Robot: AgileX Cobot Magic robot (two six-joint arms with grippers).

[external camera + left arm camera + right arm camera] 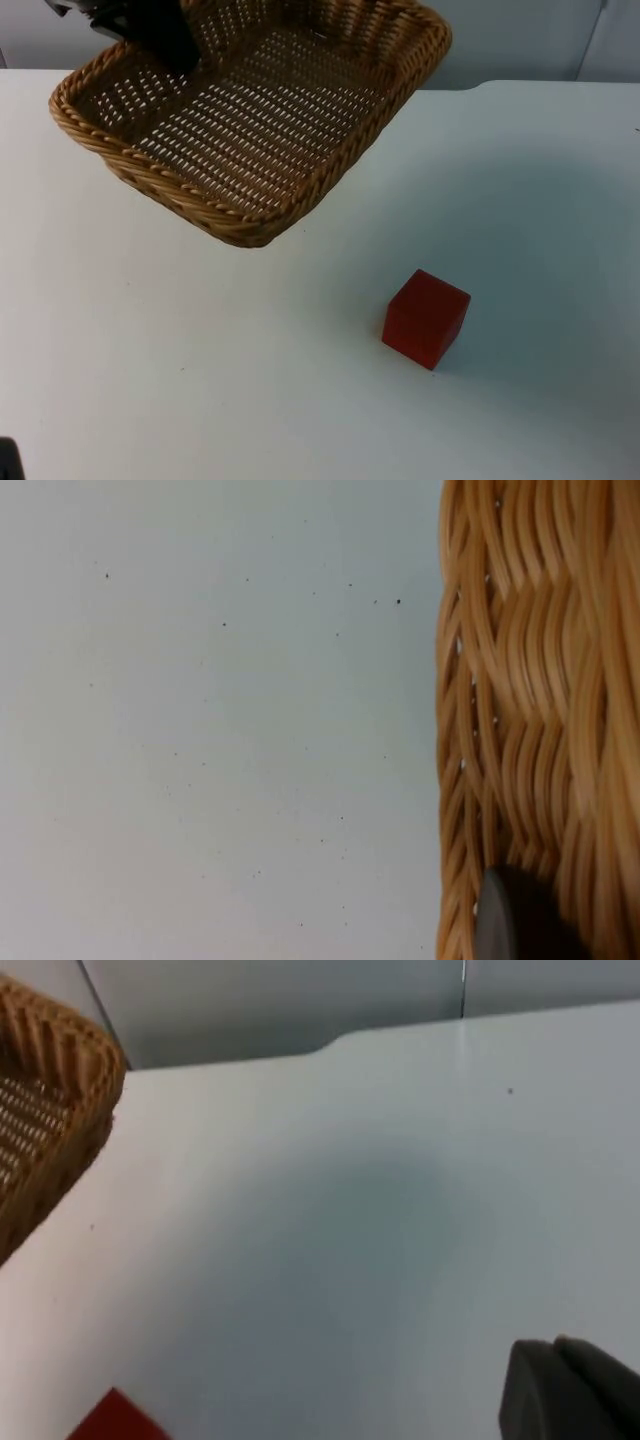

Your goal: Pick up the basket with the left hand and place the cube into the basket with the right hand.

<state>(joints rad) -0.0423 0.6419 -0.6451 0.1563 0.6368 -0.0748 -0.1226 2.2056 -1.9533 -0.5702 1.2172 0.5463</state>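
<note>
The cube (426, 318) sits on the white table (200, 380), nearer than the basket (260, 110) and apart from its front corner. I see the left gripper (150, 35) clamped on the basket's far rim, tilting it. Right gripper (570, 1390): fingers I cannot tell. Next, I judge, it must reach the cube.

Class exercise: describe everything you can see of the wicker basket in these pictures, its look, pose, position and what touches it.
The basket is a shallow rectangular tray of tan woven wicker, with an open lattice floor and a thick braided rim. It is empty. It appears tilted and lifted off the white table, its shadow falling beneath its near corner. The left gripper holds it at the far rim. The red cube sits apart from it on the table.
</note>
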